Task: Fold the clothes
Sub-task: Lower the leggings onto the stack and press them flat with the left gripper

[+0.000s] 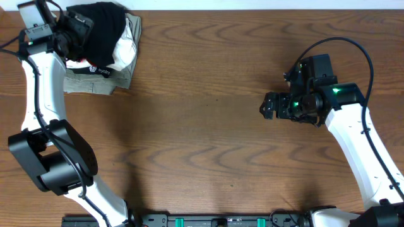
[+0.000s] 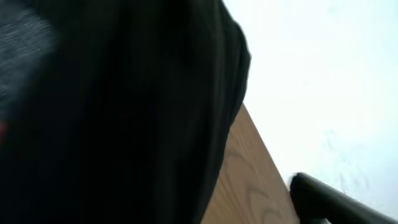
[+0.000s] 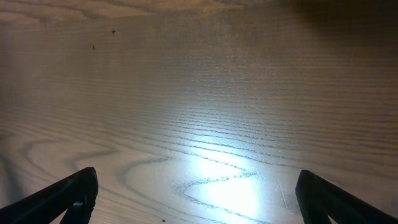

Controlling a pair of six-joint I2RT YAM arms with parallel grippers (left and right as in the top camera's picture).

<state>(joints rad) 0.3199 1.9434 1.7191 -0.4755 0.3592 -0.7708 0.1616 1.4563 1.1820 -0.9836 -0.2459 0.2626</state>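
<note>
Black pants (image 1: 104, 25) sit bundled atop folded garments (image 1: 95, 83), likely finished. The left gripper (image 1: 76, 28) is opening to release them; the right gripper (image 1: 268, 106) is spread wide and empty.

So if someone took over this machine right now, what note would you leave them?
Left gripper: at the black pants, jaws opening to release them.
Right gripper: open, empty, over bare table.
Pants: bundled on the pile of folded garments, far left corner.
Done: pants appear folded and stacked.
To do: confirm release, withdraw left arm, neaten the bundle if loose.
</note>
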